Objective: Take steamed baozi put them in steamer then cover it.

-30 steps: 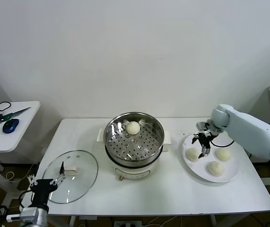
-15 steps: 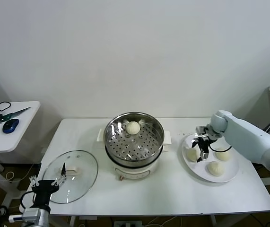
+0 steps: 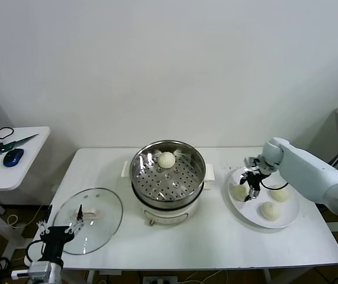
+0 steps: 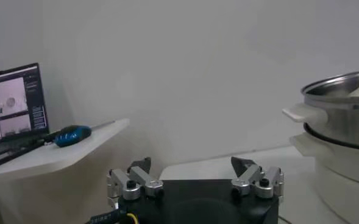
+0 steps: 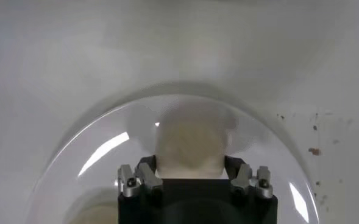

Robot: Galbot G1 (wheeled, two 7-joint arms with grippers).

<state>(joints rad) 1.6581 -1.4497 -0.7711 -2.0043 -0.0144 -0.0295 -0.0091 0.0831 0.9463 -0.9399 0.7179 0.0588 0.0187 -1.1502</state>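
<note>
Head view: the right gripper [image 3: 250, 186] reaches down over the white plate [image 3: 289, 220] on the right part of the white table [image 3: 216, 242], its fingers clenched against the two sides of the leftmost baozi [image 3: 240, 192]. In the right wrist view that bun [image 5: 192, 146] sits between the two fingers [image 5: 147, 175], touching both, and rests on the plate [image 5: 94, 164]. Two further buns lie on the plate: one toward the far right [image 3: 280, 194] and one nearer the front edge [image 3: 269, 210], each apart from the gripped bun. A fourth bun [image 3: 167, 160] lies on the perforated floor of the steamer [image 3: 167, 177], toward its rear wall; the steamer stands at the table's centre on its white pot base [image 3: 166, 213]. The cover [image 3: 89, 220] lies flat on the table's front left corner, handle up, well apart from the steamer. The left gripper [image 3: 55, 232] waits high above that corner, just beside the cover's rim, jaws spread wide and empty, as the left wrist view [image 4: 194, 176] confirms. A side table [image 3: 12, 163] at far left carries a blue mouse [image 3: 13, 157].
</note>
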